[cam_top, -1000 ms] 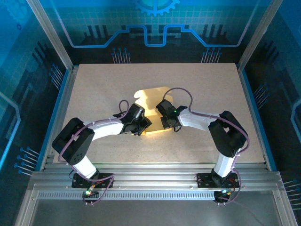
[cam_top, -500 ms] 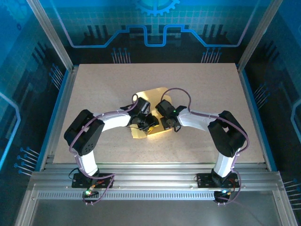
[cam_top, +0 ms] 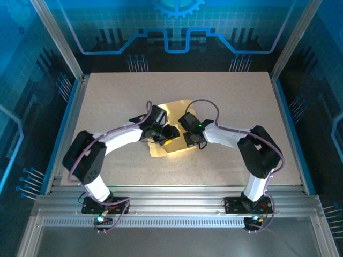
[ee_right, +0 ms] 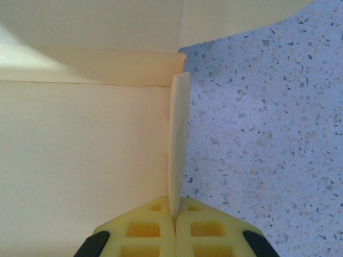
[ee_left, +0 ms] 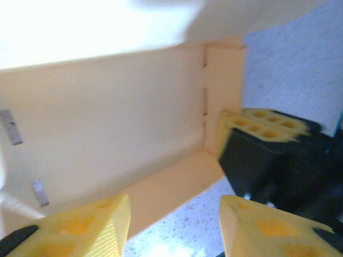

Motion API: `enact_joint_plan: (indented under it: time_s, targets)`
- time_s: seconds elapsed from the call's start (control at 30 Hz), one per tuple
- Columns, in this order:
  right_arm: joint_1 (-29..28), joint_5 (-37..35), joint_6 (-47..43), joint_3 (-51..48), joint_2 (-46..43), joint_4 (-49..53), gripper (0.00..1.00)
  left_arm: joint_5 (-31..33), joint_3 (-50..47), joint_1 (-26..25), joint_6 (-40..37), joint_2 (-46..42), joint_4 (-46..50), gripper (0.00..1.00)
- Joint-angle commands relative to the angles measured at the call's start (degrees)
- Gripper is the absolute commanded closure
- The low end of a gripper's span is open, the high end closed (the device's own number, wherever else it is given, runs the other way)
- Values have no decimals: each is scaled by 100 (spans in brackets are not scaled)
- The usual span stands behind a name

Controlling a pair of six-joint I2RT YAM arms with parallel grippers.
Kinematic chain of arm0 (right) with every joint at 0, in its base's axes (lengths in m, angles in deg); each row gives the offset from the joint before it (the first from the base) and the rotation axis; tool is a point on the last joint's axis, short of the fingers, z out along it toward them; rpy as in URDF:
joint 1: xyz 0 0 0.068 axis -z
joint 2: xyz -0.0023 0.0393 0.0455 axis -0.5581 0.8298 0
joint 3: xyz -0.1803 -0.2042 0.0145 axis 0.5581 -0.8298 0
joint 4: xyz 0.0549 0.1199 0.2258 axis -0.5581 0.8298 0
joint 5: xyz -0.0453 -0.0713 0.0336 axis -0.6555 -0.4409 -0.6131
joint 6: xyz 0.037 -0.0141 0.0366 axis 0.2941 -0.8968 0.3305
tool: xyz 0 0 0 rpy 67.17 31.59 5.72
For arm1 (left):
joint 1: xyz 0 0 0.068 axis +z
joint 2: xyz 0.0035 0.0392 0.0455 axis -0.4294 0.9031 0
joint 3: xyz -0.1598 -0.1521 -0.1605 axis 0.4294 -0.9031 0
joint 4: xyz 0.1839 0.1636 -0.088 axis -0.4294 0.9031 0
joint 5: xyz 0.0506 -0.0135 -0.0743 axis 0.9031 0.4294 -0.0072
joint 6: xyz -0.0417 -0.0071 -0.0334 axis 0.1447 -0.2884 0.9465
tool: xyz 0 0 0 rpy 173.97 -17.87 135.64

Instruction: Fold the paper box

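Nearest ran a ribbed metal rail (cam_top: 177, 211). Beyond it stretched the speckled beige worktop (cam_top: 236, 101), with the box (cam_top: 172, 111), pale yellow card partly folded, lying near its middle. The left end effector (ee_left: 174, 219) stood spread just short of the box's raised wall, gripping nothing. The right end effector (ee_right: 174, 217) was pressed together on a thin upright flap at the box's edge. Farther back, metal posts (cam_top: 56, 40) framed blue panels (cam_top: 177, 32) printed with circuit lines, closing the cell.

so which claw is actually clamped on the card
The right claw, shut on a thin flap of the pale yellow card paper box; the left claw stands open, gripping nothing.
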Motion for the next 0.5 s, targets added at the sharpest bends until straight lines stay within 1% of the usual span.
enact_joint_plan:
  time_s: [0.0, 0.07, 0.13, 0.23, 0.3, 0.37, 0.4, 0.47]
  targets:
    - [221, 408, 188, -275, 89, 245, 95, 890, -139, 78, -415, -844, 529, 47]
    - [321, 606, 202, -301, 27, 154, 95, 1230, -325, 183, -510, -1352, 608, 42]
    - [422, 781, 215, -335, -70, 49, 95, 1395, -501, 433, -575, -1866, 706, 38]
    - [608, 1104, 200, -409, -280, -99, 95, 1410, -971, 1131, -682, -2648, 734, 30]
    - [799, 1435, 227, -498, -493, -239, 95, 1311, -1426, 1738, -685, -3093, 624, 24]
    - [1006, 1786, 259, -602, -712, -394, 95, 1035, -1881, 2299, -578, -3371, 376, 21]
    - [1121, 1969, 255, -649, -840, -430, 95, 679, -2128, 2601, -541, -3462, 117, 21]
    - [1303, 2355, 191, -690, -1038, -480, 95, -63, -2645, 3018, -406, -3567, -656, 17]
